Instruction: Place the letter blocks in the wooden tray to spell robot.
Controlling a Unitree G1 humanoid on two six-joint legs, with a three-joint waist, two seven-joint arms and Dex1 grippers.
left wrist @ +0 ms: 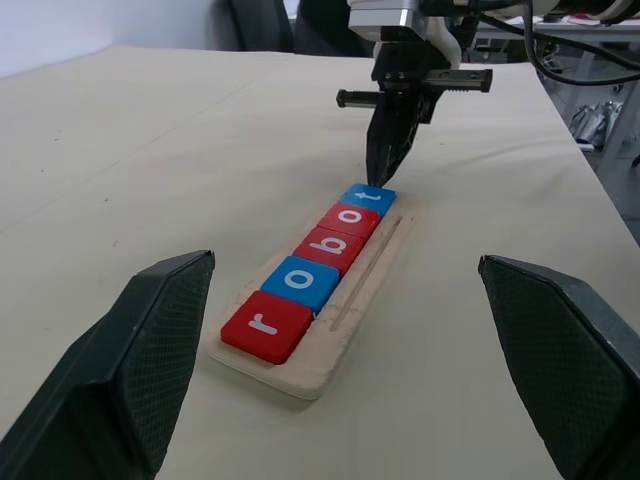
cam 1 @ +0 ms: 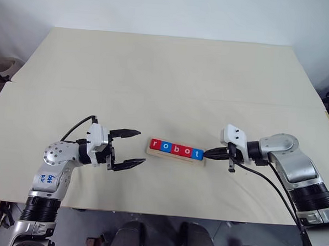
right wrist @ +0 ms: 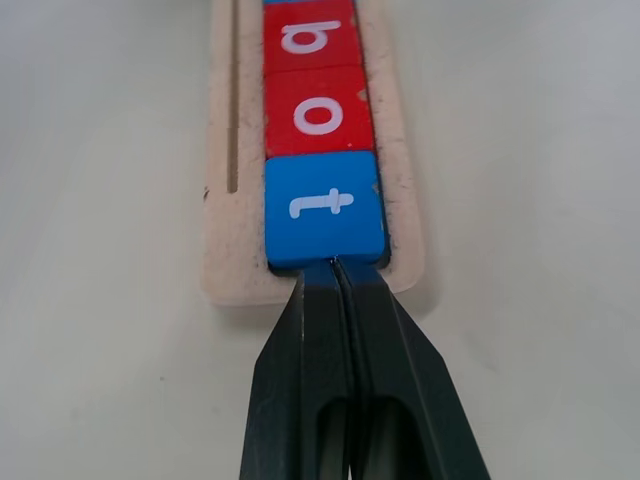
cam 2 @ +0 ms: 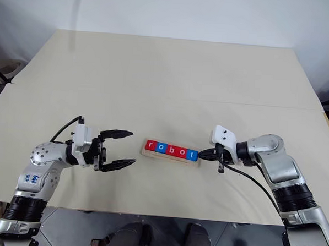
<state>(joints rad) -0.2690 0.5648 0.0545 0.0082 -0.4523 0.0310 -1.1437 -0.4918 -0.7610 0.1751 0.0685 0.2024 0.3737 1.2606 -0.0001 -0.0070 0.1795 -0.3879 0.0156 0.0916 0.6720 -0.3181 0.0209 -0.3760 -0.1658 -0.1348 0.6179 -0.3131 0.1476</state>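
Observation:
The wooden tray (cam 1: 173, 158) lies on the table between my two arms. Five letter blocks sit in it in a row: red r (cam 1: 155, 145), blue o (cam 1: 165, 147), red b (cam 1: 176, 149), red o (cam 1: 186, 151) and blue t (cam 1: 196, 154). My right gripper (cam 1: 208, 154) is shut with nothing between its fingers. Its tips (right wrist: 335, 265) rest against the outer end of the t block (right wrist: 322, 205). My left gripper (cam 1: 141, 147) stands open just left of the tray's r end, apart from it, holding nothing.
The tray rests near the front of a wide cream table (cam 1: 167, 79). A faint seam crosses the tabletop behind the tray. Black cables hang from both wrists.

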